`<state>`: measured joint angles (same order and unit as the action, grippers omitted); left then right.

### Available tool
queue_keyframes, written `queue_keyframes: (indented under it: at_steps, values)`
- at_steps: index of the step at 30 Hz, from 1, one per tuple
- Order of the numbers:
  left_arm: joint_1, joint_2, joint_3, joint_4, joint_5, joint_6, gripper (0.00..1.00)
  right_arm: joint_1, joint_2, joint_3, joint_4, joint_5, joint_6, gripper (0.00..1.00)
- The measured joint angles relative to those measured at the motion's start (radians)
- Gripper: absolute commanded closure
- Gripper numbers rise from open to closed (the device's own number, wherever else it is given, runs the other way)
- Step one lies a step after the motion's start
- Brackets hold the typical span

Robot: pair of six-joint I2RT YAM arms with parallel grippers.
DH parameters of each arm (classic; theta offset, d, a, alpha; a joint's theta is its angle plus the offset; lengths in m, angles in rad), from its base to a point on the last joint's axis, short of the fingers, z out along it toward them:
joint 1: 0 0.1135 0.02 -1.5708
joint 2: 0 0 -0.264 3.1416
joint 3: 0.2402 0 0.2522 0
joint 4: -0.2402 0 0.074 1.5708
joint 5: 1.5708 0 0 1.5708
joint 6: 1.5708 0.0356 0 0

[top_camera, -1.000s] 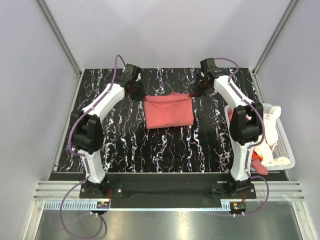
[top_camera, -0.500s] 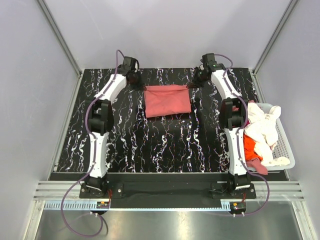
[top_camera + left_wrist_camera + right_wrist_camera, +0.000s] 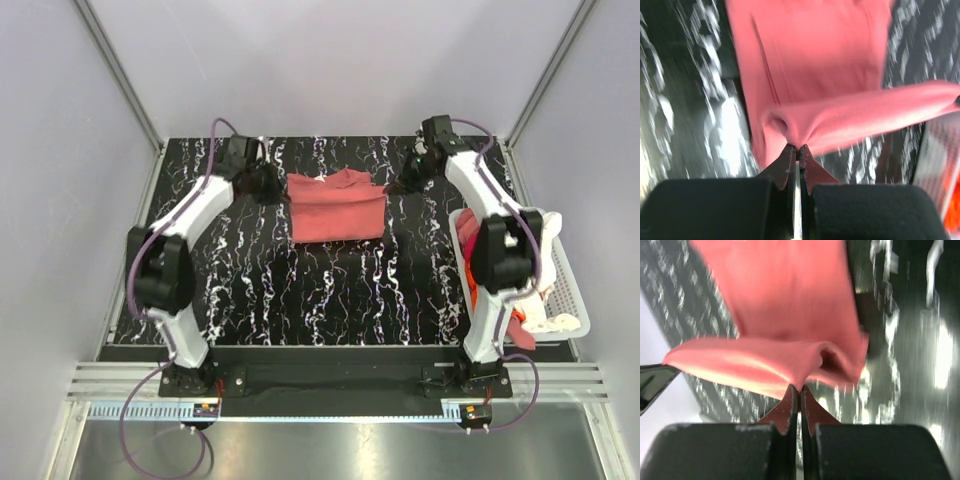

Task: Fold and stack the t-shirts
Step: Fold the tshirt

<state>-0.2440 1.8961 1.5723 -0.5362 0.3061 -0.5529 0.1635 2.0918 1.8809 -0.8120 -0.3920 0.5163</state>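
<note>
The salmon-pink t-shirt (image 3: 337, 207) lies partly folded at the back middle of the black marbled table (image 3: 300, 290). My left gripper (image 3: 270, 183) is shut on its far left corner; in the left wrist view the fingertips pinch a fold of the pink cloth (image 3: 815, 65). My right gripper (image 3: 400, 182) is shut on its far right corner; in the right wrist view the pink cloth (image 3: 785, 300) hangs from the fingertips. Both corners are lifted well off the table. Cream and orange shirts (image 3: 540, 250) lie in the basket at the right.
A white slatted basket (image 3: 578, 300) stands at the table's right edge, beside my right arm. Grey walls and metal frame posts close in the back and sides.
Both grippers have shifted with the far edge of the pink shirt, and that edge now looks bunched and raised. Both arms have changed pose.
</note>
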Motion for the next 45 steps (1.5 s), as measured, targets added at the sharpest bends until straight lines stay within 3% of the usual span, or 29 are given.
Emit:
queue_keyframes:
  at_steps: [8, 15, 18, 24, 28, 30, 38, 45]
  values:
    - [-0.120, -0.483, -0.423, 0.017, 0.010, -0.030, 1.00, 0.000, -0.626, -0.642, 0.085, -0.023, 0.027, 1.00]
    - [-0.241, -0.746, -0.692, -0.025, 0.003, -0.098, 1.00, 0.002, -0.959, -1.046, 0.085, -0.062, 0.081, 1.00]
    - [-0.314, -0.852, -0.753, -0.061, -0.011, -0.147, 1.00, 0.004, -1.117, -1.144, 0.038, -0.072, 0.114, 1.00]
    - [-0.423, -0.980, -0.798, -0.101, -0.049, -0.237, 1.00, 0.005, -1.293, -1.167, -0.028, -0.071, 0.158, 1.00]
    - [-0.428, -0.930, -0.764, -0.137, -0.097, -0.245, 1.00, 0.006, -1.267, -1.109, -0.070, -0.053, 0.160, 1.00]
    - [-0.425, -0.864, -0.679, -0.184, -0.128, -0.234, 1.00, 0.007, -1.197, -1.031, -0.083, -0.032, 0.144, 1.00]
    - [-0.303, -0.616, -0.306, -0.233, -0.172, -0.129, 1.00, 0.006, -0.806, -0.615, -0.076, 0.043, 0.036, 0.98]
    - [-0.148, -0.269, -0.024, -0.233, -0.141, -0.030, 1.00, 0.006, -0.403, -0.238, -0.062, 0.043, -0.040, 0.95]
